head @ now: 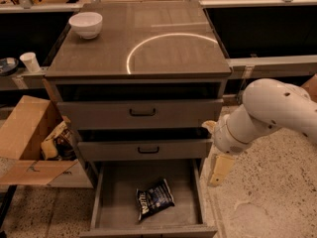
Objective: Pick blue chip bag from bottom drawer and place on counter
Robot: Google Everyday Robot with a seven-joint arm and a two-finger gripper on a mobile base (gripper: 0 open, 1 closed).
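Observation:
The blue chip bag (pixel 154 198) lies flat on the floor of the open bottom drawer (pixel 114 192), a little right of its middle. The counter (pixel 99 48) is the dark cabinet top with a thin white circular line. My gripper (pixel 219 169) hangs at the end of the white arm, just right of the drawer's right wall and above the bag's level, apart from the bag. Both pale fingers show.
A white bowl (pixel 86 24) stands on the counter's back left corner. Two shut drawer fronts with black handles (pixel 142 112) sit above the open drawer. An open cardboard box (pixel 29 138) with packaging stands on the floor at left. A paper cup (pixel 30 61) is on the left ledge.

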